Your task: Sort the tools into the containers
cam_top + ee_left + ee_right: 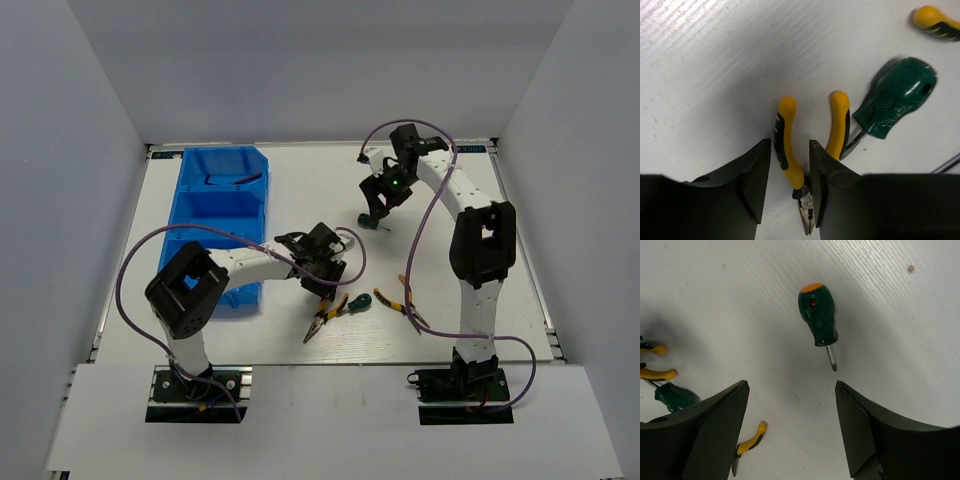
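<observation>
My left gripper (324, 278) is low over a pair of yellow-and-black pliers (325, 316). In the left wrist view the gripper (790, 180) is open, its jaws either side of the left handle of the pliers (785, 145), and the right finger (822, 175) sits between the two handles. A green screwdriver (895, 97) lies just right of them. My right gripper (385, 198) is wide open and empty above the second green screwdriver (817, 320), which lies on the table ahead of its fingers. A second pair of pliers (406, 305) lies near the right arm. The blue bins (195, 215) stand at the left.
A dark hex key (237, 181) lies in the far compartment of the bins. Purple cables loop from both arms over the table. Grey walls close in the left, the right and the back. The near table edge runs just past the pliers.
</observation>
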Robot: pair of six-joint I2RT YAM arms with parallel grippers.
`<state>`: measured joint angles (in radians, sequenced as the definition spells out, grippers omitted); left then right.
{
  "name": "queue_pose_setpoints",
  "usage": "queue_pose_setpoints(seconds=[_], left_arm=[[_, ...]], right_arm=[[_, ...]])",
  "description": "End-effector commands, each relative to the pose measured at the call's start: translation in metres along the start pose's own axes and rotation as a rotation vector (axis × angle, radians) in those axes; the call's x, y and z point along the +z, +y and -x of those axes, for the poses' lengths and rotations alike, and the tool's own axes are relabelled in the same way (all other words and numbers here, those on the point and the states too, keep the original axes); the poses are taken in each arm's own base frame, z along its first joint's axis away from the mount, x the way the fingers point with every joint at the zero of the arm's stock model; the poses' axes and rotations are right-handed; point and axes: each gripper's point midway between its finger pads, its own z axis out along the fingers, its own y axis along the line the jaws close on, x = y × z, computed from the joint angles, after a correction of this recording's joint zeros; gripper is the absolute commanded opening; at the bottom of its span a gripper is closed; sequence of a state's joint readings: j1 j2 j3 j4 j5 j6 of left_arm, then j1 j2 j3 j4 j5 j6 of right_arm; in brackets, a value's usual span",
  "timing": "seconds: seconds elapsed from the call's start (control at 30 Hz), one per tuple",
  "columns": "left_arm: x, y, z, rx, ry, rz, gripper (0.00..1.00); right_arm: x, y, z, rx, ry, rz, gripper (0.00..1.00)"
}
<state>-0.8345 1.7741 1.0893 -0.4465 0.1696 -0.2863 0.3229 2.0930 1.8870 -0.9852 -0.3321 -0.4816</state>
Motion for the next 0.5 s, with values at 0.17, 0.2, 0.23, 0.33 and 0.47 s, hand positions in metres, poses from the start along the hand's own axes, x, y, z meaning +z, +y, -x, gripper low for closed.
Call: queue_pose_setpoints(seconds=[0.17,0.2,0.23,0.33,0.47], left_arm=[[0.009,0.015,-0.008,0.030,0.047,0.232,0.34],[0.010,0.012,-0.009,0.036,0.052,0.249,0.29],[0.012,0.020,-0.009,0.030,0.057,0.297,0.26],[0.010,0.021,-0.017,0.036,0.079,0.347,0.18],[-0.004,0.019,-0.001,0.025,0.036,0.374,0.03]], right_arm=[[-0.041,0.009,0.026,0.036,-0.142,0.016,0.76],[-0.043,0.007,0.026,0.040,-0.151,0.017,0.76],[-0.043,0.009,0.026,0.045,-0.152,0.020,0.76],[-0.047,0.007,0.025,0.063,-0.170,0.027,0.76],[-0.058,0.010,0.022,0.074,-0.189,0.038,0.76]])
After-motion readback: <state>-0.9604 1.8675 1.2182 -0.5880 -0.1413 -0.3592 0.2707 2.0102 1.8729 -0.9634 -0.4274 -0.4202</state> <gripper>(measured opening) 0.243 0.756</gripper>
